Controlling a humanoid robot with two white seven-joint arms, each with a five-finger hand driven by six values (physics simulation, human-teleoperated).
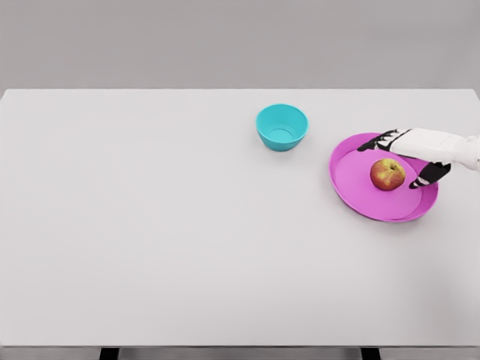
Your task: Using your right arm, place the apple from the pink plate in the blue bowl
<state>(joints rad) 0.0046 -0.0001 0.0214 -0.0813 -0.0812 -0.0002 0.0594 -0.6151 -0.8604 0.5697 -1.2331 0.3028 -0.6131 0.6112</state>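
A: Where is the apple (387, 174)?

B: On the pink plate (354, 186), a little right of the plate's middle. It is red with a yellow-green patch and sits upright, stem dimple up.

A: And the right hand (409, 159)?

B: It comes in from the right edge and hangs over the plate's upper right part. The fingers are spread wide and hold nothing. The dark fingertips (375, 142) point left, above the apple in the picture, and the thumb (424, 178) reaches down just beside the apple on its right. The apple lies in the gap between thumb and fingers. Whether any of them touch the fruit, I cannot tell from this view.

A: Is the plate flat on the worktop (150, 225)?

B: It looks flat, near the worktop's right side. Its raised rim shows clearly along the lower edge.

A: The blue bowl (282, 127)?

B: A teal-blue bowl, upright, to the upper left of the plate and apart from it, with bare worktop between the two. I see nothing inside it.

A: Anything else?

B: The worktop is pale grey and wide, with a grey wall (225, 37) behind it. Two dark legs (109, 353) show under its front edge at the bottom of the picture. The left arm is out of view
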